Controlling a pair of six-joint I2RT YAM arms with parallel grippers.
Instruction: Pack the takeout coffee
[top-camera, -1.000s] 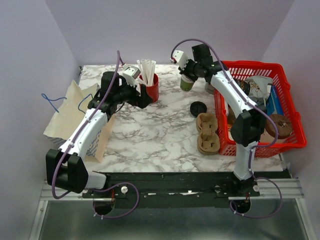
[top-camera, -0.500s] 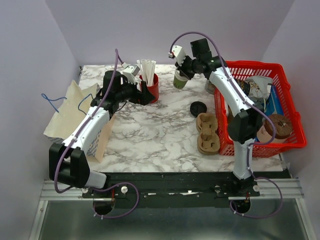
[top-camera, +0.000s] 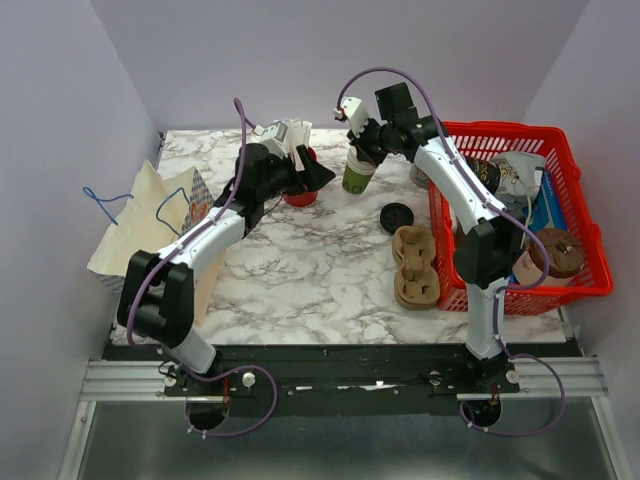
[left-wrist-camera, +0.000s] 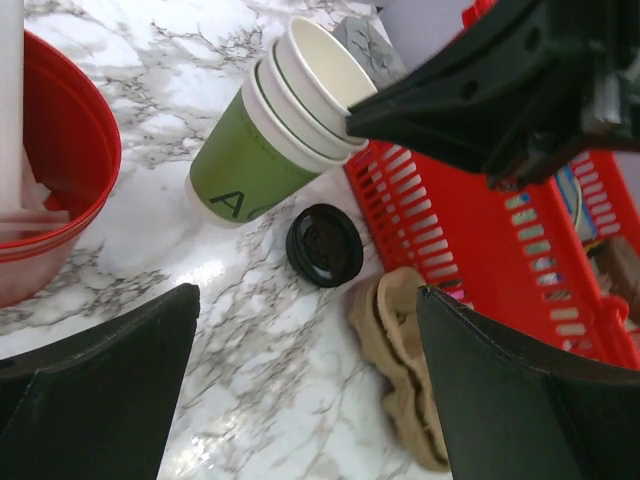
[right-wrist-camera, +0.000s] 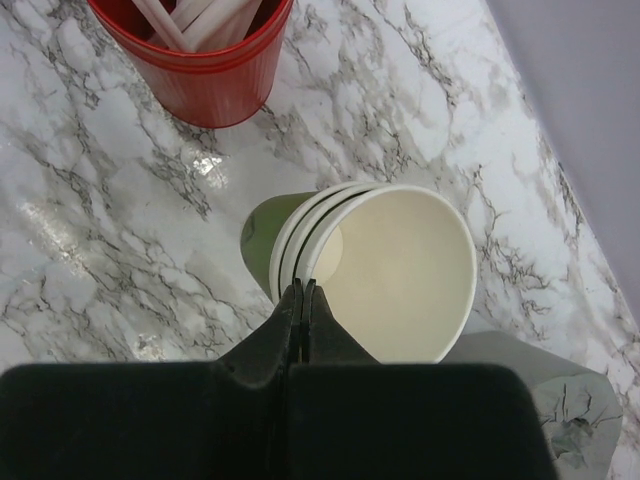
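Your right arm (top-camera: 452, 190) reaches to the far middle of the surface (top-camera: 300, 270), and its jaws are clamped on the near rim of the cup (top-camera: 357, 173). In the right wrist view the two fingers (right-wrist-camera: 275, 345) meet in a thin line over that rim. The cup (right-wrist-camera: 400, 270) is cream inside with a green body, and more than one rim shows nested at its mouth. It is tilted, with its mouth leaning toward the red basket (top-camera: 560, 290) and its base well above the surface. The base does not touch the surface. The cup is between the red cup of straws (right-wrist-camera: 200, 60) and the basket, and it is not in the tray (top-camera: 415, 265). The black lid (top-camera: 397, 217) lies flat on the surface just in front of the cup, between it and the brown tray, close to the basket wall. The tray lies against the basket's near left side. Your left arm (top-camera: 205, 235) stretches across to the red cup of straws, and its jaws are spread wide and hold nothing. In the left wrist view their fingers (left-wrist-camera: 100, 400) frame the lid (left-wrist-camera: 325, 245), the tilted cup (left-wrist-camera: 250, 160) and one end of the tray (left-wrist-camera: 400, 340). The red cup of straws (left-wrist-camera: 55, 170) shows at that view's left edge. A paper bag (top-camera: 130, 225) with blue handles lies at the left edge of the surface.
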